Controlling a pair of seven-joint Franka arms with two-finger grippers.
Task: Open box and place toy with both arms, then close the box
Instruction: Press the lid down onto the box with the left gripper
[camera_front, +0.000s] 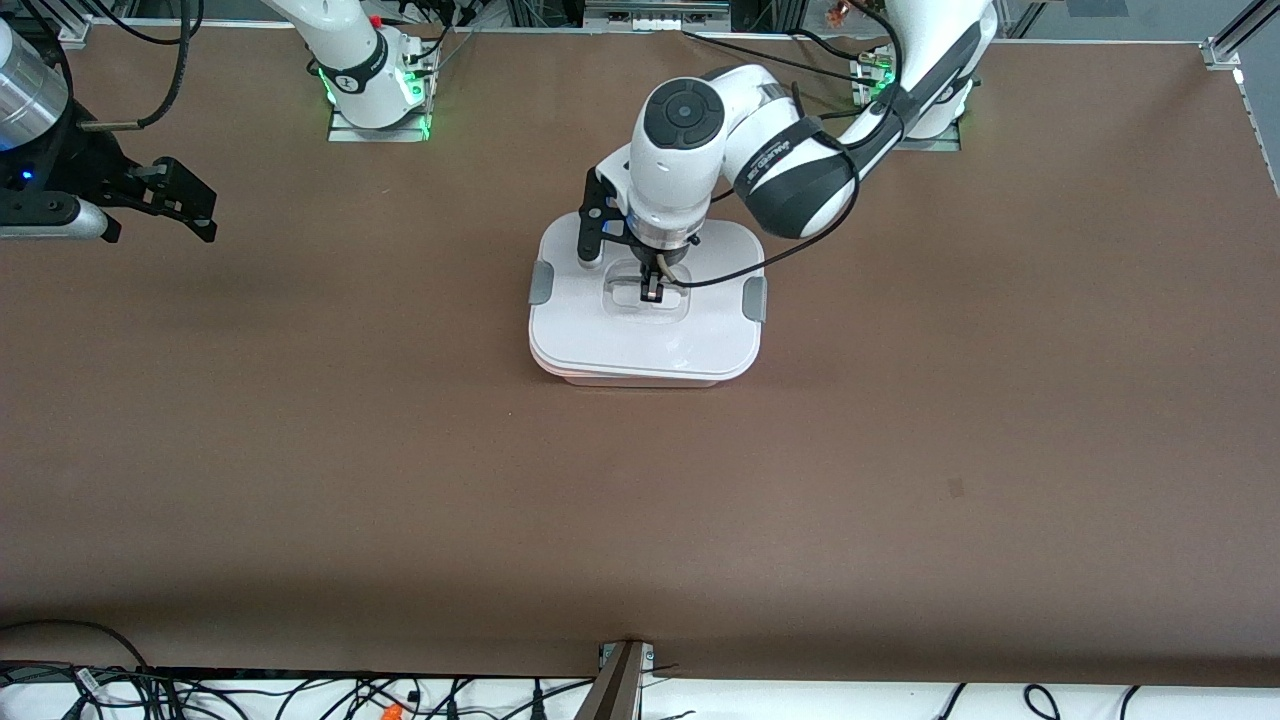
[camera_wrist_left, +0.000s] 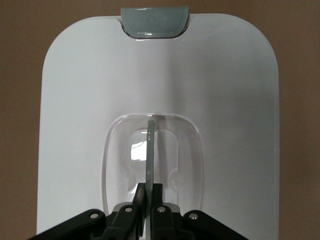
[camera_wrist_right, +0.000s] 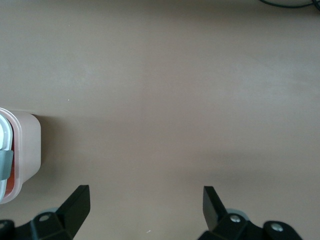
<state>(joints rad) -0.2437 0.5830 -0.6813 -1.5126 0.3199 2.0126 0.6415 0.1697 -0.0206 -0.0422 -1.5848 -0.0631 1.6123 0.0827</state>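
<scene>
white-lidded pinkish box (camera_front: 645, 340), open, mid-table

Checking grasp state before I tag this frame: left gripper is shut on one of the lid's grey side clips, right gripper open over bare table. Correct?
Not quite. The left gripper is shut on the clear handle in the middle of the lid, not on a grey clip; the left wrist view shows it. The right gripper is open over bare table, as you said.
</scene>
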